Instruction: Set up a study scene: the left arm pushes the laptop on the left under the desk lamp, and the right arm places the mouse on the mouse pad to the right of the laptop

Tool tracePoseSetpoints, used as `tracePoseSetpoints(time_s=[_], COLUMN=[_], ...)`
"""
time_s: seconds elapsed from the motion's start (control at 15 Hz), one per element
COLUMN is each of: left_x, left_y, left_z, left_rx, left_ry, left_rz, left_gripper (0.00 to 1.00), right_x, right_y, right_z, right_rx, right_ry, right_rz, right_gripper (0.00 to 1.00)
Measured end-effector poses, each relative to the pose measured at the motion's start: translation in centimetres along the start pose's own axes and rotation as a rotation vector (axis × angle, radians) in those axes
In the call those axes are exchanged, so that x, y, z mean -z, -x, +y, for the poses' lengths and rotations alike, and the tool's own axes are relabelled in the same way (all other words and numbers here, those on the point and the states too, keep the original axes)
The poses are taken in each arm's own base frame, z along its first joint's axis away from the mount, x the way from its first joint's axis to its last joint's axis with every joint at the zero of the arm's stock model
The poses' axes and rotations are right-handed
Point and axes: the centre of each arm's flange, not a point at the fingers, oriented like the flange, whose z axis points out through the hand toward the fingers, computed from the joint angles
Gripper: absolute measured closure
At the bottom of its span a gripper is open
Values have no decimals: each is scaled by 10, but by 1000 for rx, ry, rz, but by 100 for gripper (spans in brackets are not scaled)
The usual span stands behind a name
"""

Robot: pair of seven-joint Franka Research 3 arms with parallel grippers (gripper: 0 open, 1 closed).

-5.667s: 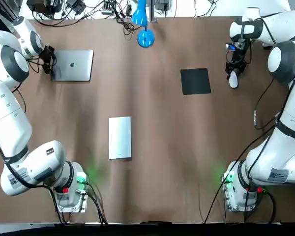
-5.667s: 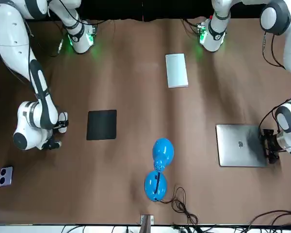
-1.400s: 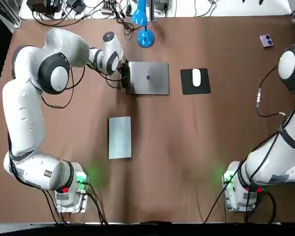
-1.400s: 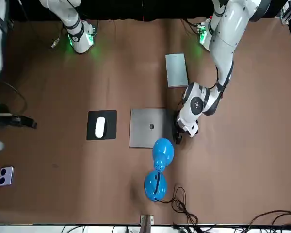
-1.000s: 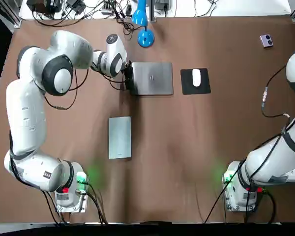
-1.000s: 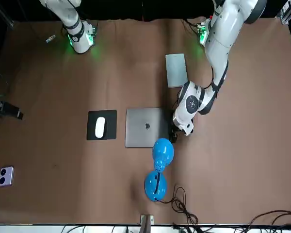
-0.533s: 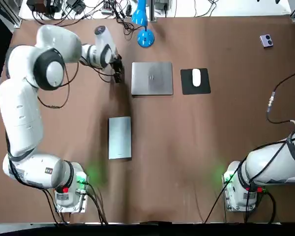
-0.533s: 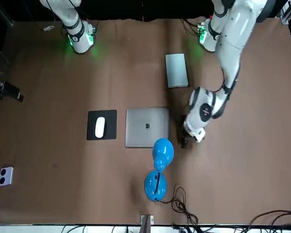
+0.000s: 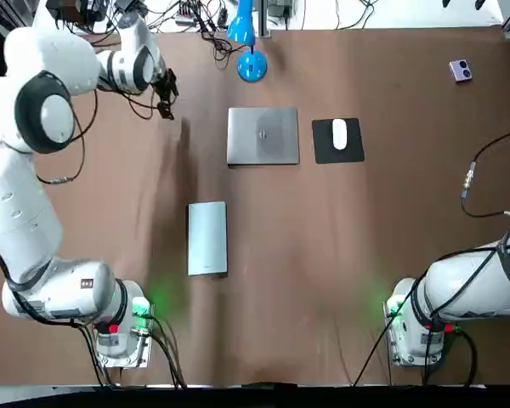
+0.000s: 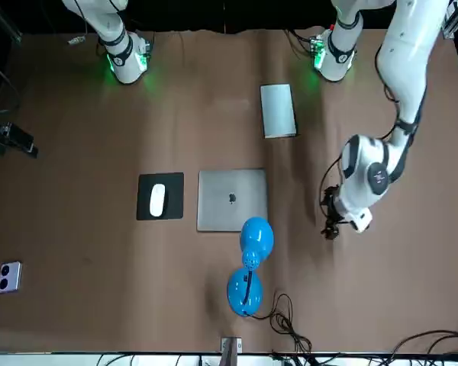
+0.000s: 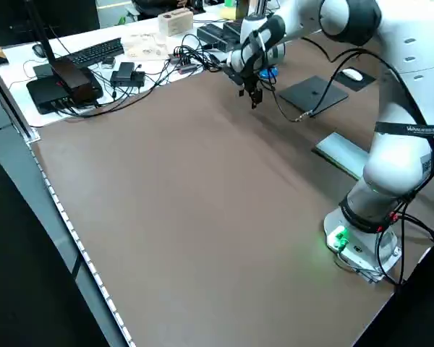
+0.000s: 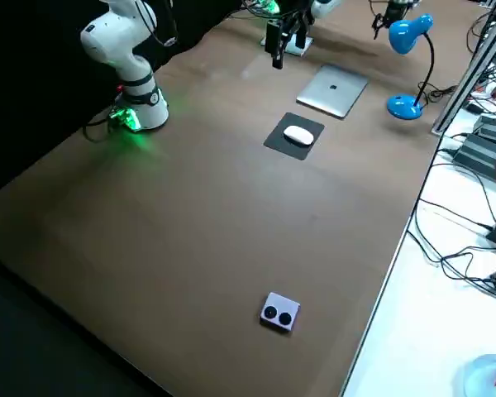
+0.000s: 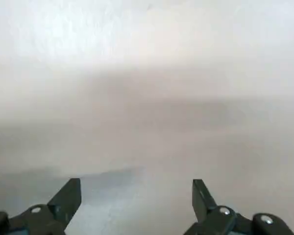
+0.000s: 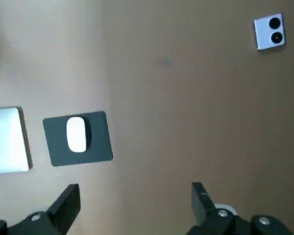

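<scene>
Laptop [image 10: 227, 194] corner hidden (front view) behind lamp [image 10: 256, 238].

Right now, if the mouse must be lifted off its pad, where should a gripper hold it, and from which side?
Probably across its two long flanks, coming straight down from above. The mouse lies flat on the pad, low and rounded, its long axis pointing away from the robot, so the narrow width is easiest to span.

Matt metal laptop [image 9: 263, 135], glossy plastic mouse [image 9: 339, 133], matt mouse pad [image 9: 325, 151], glossy lamp [image 9: 252, 68]
</scene>
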Motion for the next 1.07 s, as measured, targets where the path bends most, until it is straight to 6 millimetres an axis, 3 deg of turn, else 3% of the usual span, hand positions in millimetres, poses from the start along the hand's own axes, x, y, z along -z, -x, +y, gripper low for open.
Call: tracePoseSetpoints(time_s=[0.27, 0.53, 0.6, 0.8, 0.93, 1.07], left_x=[65, 127, 152, 176, 195, 220], left_y=[0, -20, -21, -21, -36, -67], left_z=[-4, -10, -6, 2, 8, 11], left_rx=[-218, -518, -624, -792, -961, -1112], left_ry=[-22, -55, -69, -68, -59, -56], left_rz=[31, 45, 43, 40, 44, 46], left_gripper=[0, 0, 0, 0, 0, 0], right_x=[2, 8, 11, 15, 21, 24], right_y=[11, 18, 19, 19, 19, 19], right_z=[-4, -3, -3, -2, -1, -1], right_rx=[10, 9, 9, 8, 6, 5], right_ry=[0, 0, 0, -1, -1, 0], right_rz=[-17, -33, -28, -15, -2, 2], right_gripper=[0, 0, 0, 0, 0, 0])
